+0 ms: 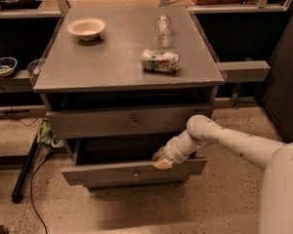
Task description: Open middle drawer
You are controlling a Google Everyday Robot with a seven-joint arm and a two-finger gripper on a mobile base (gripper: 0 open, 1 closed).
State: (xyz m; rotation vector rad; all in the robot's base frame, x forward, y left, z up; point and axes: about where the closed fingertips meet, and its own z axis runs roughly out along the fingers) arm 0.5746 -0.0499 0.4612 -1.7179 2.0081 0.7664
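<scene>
Middle drawer (112, 172), partway out of cabinet (127, 72) front; gripper (162, 161) on its top edge, right of cabinet centre, presumably for pulling; grip state indiscernible.

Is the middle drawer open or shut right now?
Open, partly: the middle drawer juts past the upper drawer, dark interior showing; the gripper sits at its front's top edge.
</scene>
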